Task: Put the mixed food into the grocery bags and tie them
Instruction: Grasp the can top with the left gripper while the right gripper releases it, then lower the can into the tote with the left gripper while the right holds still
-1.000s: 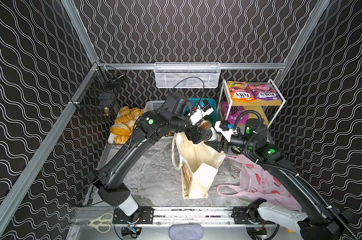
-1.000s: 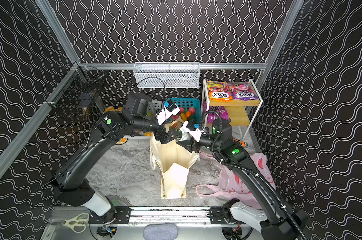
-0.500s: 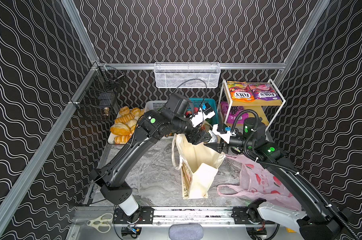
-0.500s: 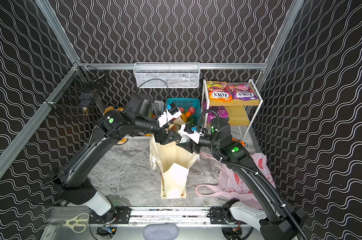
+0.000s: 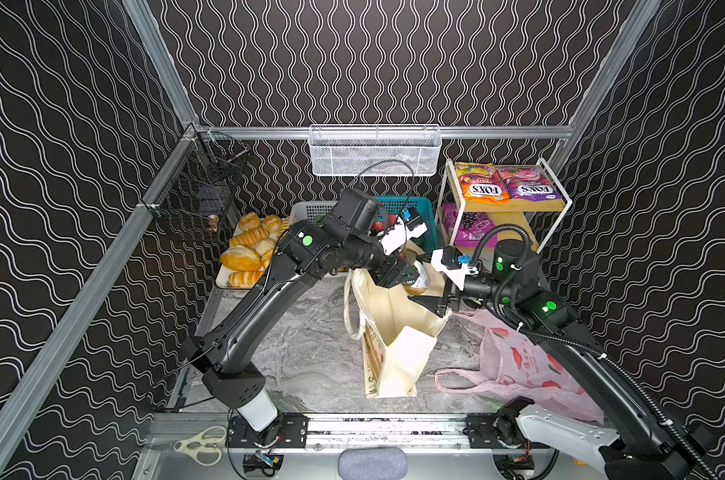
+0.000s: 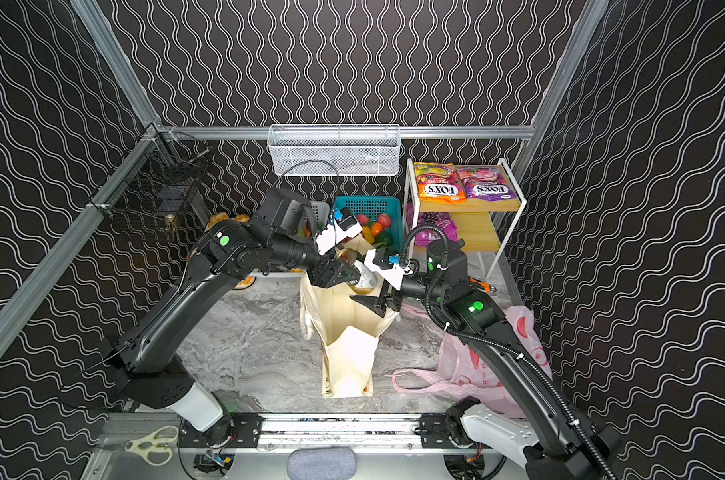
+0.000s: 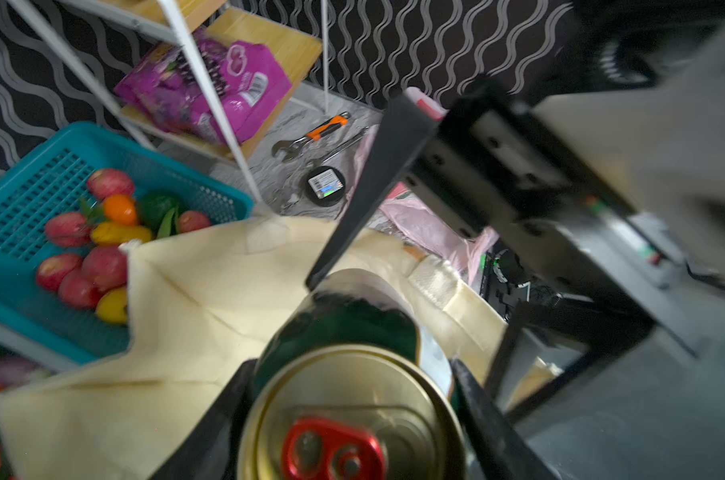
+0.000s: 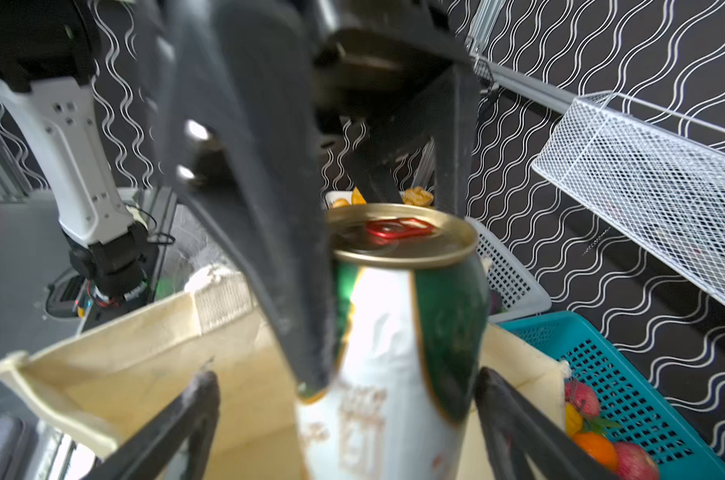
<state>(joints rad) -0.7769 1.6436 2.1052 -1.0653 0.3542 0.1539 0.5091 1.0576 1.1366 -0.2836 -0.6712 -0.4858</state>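
Observation:
A green drink can [image 5: 416, 279] [image 6: 358, 272] with a gold lid and red tab hangs over the open mouth of the cream canvas tote [image 5: 394, 332] [image 6: 344, 332]. My left gripper [image 5: 400, 276] [image 7: 352, 365] is shut on the can's upper part [image 7: 344, 328]. Lower on the can [image 8: 402, 332], my right gripper [image 5: 433, 291] [image 8: 344, 382] stands open, its fingers spread to either side with a clear gap on one side. The pink plastic bag [image 5: 518, 365] lies crumpled to the right. An orange FOX'S bag [image 5: 479, 187] and a purple grape pouch [image 5: 464, 224] sit on the shelf rack.
Behind the tote stand a teal basket [image 5: 406, 205] of red and yellow fruit and a white basket [image 5: 310, 210]. Bread rolls [image 5: 248, 249] lie back left. A white mesh basket [image 5: 373, 149] hangs on the back wall. A wrench [image 7: 310, 137] and a round tin [image 7: 325, 185] lie by the rack.
My left gripper has closed on the can that the right gripper was holding. The right jaws have sprung wide and let go of it.

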